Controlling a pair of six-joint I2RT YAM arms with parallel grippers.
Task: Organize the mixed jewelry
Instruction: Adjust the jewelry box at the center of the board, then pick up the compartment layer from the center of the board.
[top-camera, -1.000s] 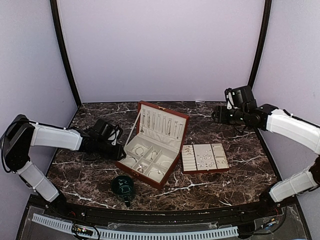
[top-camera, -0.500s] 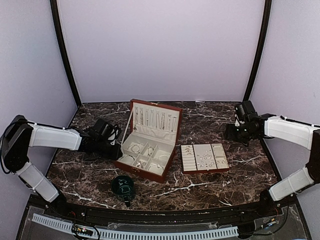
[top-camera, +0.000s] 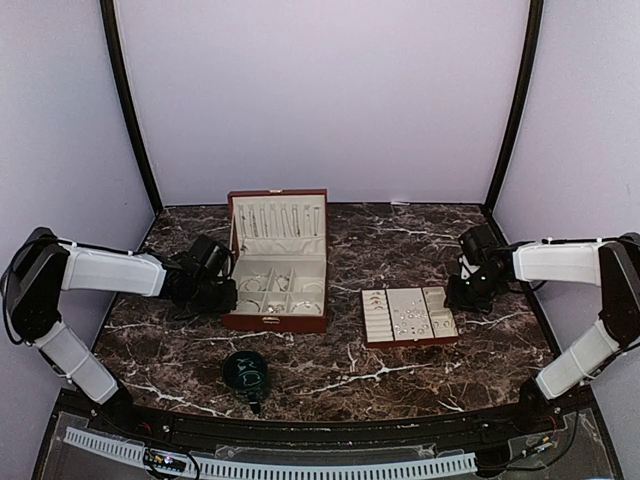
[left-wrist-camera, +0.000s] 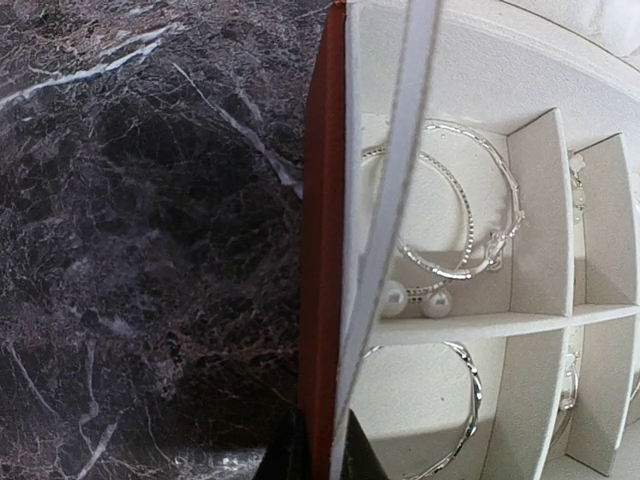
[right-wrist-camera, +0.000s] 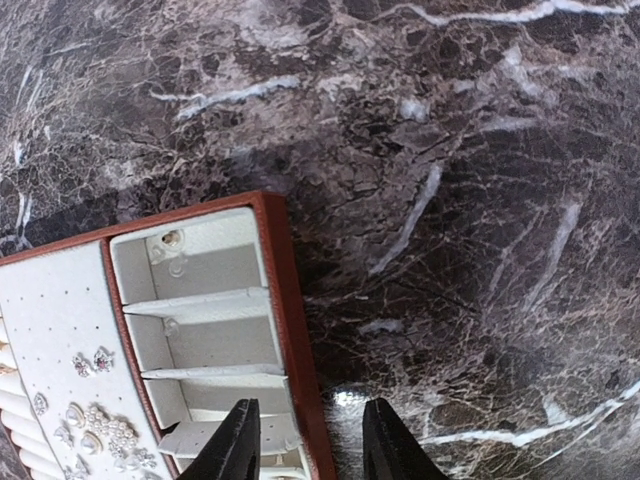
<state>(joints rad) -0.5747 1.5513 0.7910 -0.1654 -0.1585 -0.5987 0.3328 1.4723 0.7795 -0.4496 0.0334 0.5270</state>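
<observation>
The red jewelry box (top-camera: 272, 322) stands open at centre left, lid upright. Its cream compartments hold silvery bracelets (left-wrist-camera: 455, 205), two pearl earrings (left-wrist-camera: 415, 300) and hanging chains (top-camera: 278, 220). My left gripper (top-camera: 226, 296) is shut on the box's left wall (left-wrist-camera: 320, 250), one finger outside and one inside (left-wrist-camera: 322, 462). A red tray (top-camera: 448, 337) with cream padding holds several tiny earrings (top-camera: 412, 320), which also show in the right wrist view (right-wrist-camera: 92, 362). My right gripper (top-camera: 461, 297) is open, its fingers (right-wrist-camera: 236, 442) straddling the tray's right wall (right-wrist-camera: 285, 300).
A dark green cup (top-camera: 245, 370) stands on the marble table (top-camera: 400, 250) near the front edge, below the box. A white ribbon strap (left-wrist-camera: 395, 190) runs from the box's lid to its base. Black posts and purple walls close in the back and sides.
My left gripper has pulled and turned the box to the left, so it now sits square. My right arm has come down and in to the tray's right edge.
</observation>
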